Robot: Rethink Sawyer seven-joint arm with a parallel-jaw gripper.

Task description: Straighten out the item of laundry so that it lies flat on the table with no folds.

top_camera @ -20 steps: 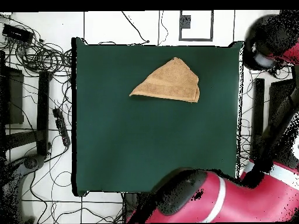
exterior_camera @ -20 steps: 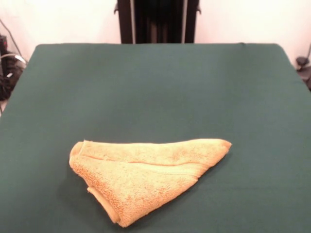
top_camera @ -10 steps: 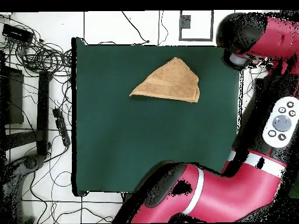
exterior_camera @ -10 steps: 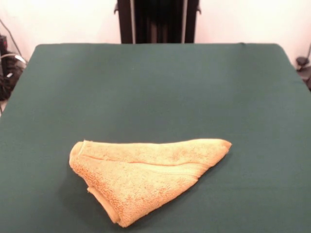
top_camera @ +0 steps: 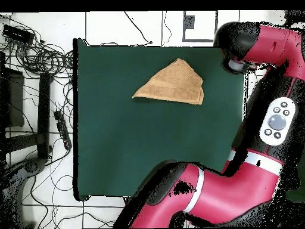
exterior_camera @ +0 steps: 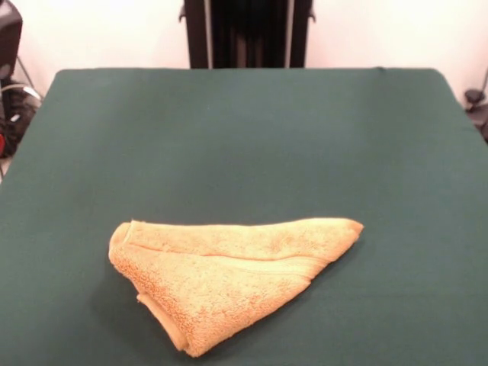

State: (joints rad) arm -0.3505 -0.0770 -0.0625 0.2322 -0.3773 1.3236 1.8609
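- Counter (exterior_camera: pixel 252 137): big rectangle in dark green felt-like cloth, filled most of the front view. The only thing on it was the towel.
- Arm (top_camera: pixel 262 173): red and black. In the overhead view it ran from the base at the counter's robot-side edge, along one side edge, and up to the far corner on that side. A grey oval button pad (top_camera: pixel 276 121) showed on the link beside the counter. The front view caught only a dark sliver of it at the top-left edge.
- Claw (top_camera: pixel 236 65): the arm's black end sat over the counter's corner at the camera-side edge, well apart from the towel. Fingers didn't resolve in either view, so I cannot tell whether it was spread or clenched.
- Towel (exterior_camera: pixel 229 271): orange-yellow terry, folded into a rough triangle with layers overlapping. It was not flat. Hemmed edges showed along the folds. It lay near the edge opposite the robot, roughly centred between the side edges. One point faced that edge; the long side faced the robot.
- Floor beside the counter: a tangle of black cables (top_camera: pixel 41 56).
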